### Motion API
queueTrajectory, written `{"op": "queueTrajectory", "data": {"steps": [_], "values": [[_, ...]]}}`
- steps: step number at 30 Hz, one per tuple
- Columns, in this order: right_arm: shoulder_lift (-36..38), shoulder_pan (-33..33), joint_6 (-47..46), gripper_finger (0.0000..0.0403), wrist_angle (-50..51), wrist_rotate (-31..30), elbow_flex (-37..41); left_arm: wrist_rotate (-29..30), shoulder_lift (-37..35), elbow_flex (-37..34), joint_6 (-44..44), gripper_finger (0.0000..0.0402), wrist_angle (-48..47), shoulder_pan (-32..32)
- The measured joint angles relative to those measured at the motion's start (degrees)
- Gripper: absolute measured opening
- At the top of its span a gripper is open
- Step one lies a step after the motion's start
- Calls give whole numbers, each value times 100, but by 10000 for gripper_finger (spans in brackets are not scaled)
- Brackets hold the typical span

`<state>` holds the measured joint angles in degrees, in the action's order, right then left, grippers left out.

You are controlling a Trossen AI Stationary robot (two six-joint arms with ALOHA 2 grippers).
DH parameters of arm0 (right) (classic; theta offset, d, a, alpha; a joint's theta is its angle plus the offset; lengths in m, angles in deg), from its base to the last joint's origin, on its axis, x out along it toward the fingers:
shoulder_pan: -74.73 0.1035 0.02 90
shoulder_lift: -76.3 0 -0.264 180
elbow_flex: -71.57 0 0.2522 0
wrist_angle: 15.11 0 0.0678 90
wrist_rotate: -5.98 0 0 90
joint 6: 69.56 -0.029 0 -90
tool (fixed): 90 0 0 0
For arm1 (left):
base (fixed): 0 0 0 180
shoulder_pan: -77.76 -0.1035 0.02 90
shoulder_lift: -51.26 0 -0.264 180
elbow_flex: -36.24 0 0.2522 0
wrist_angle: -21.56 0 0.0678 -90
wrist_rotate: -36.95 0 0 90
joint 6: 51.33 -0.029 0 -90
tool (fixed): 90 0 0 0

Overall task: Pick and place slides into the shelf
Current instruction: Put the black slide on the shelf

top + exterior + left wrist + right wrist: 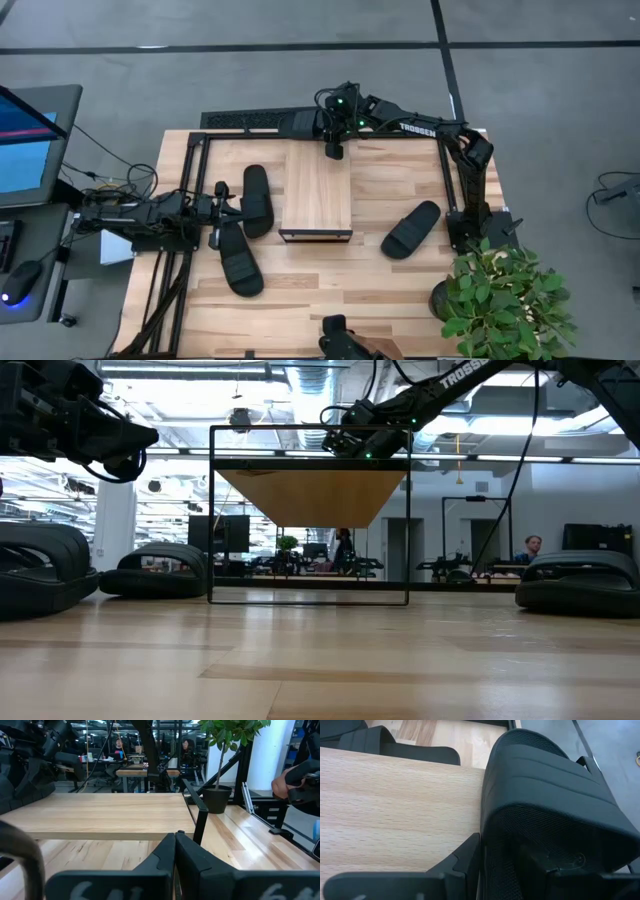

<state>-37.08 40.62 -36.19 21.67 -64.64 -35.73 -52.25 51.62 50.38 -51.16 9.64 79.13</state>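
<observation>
Right end effector clamps 1 slide over shelf rear edge; left end effector closed, empty; 3 slides on table, none shelved.

Right tool hangs at the far table edge, fingers clamped; left tool is raised with fingers together.

My gripper clamps a slide over the shelf; another slide lies beyond the shelf.
</observation>
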Motion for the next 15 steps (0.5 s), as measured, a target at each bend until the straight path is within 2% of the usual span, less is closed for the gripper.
{"op": "queueTrajectory", "data": {"steps": [15], "values": [[287,22,44,101,269,-122,20,0,0,0,2,0,-2,0]]}}
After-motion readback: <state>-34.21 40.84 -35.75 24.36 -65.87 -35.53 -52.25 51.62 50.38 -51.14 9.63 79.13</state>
